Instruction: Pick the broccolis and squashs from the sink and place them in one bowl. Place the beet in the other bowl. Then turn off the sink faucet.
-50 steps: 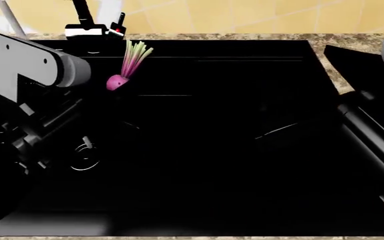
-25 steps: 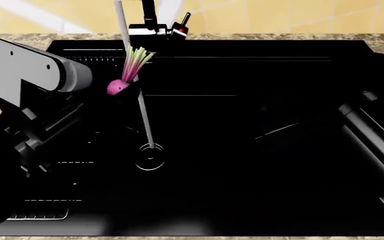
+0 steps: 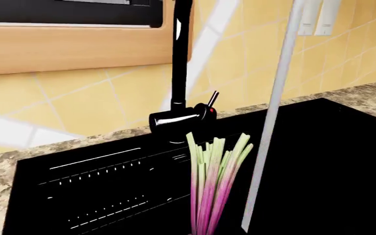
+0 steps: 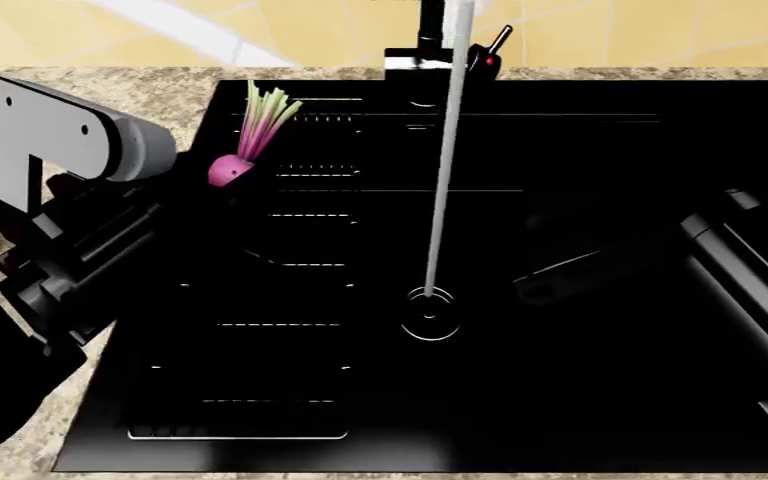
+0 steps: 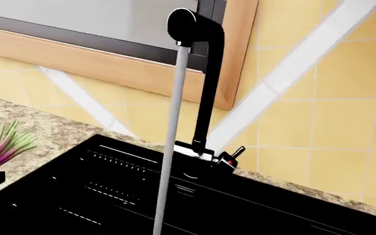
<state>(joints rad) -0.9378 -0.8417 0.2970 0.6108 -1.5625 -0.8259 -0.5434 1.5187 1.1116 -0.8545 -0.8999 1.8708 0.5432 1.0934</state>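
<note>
The beet (image 4: 232, 170) sits right at the tip of the left gripper (image 4: 244, 190), its stalks standing up above the black fingers; the gripper looks clamped on the bulb, held over the left part of the sink (image 4: 598, 400). Beyond it to the right, the sink faucet (image 4: 427, 55) pours a stream of water (image 4: 444, 170) onto the drain ring (image 4: 430, 310). The right gripper (image 4: 558, 272) hovers low over the basin's right side; whether its jaws are apart, I cannot tell.
</note>
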